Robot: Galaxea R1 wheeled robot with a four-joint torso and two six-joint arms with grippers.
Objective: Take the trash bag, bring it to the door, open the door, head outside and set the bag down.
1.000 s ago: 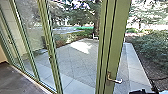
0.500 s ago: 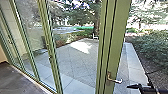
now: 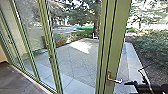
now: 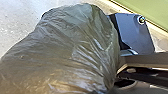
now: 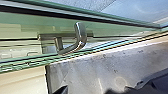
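Left wrist view: a crumpled, translucent olive plastic bag (image 4: 72,52) is shown. Head view: a silver lever handle (image 3: 115,80) is neighboured by the black right claw (image 3: 130,83); its closure cannot be told.

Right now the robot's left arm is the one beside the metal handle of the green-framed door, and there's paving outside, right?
Not quite: it is the right arm beside the metal handle of the green-framed door. The head view shows it coming in from the picture's right. There is indeed paving outside.
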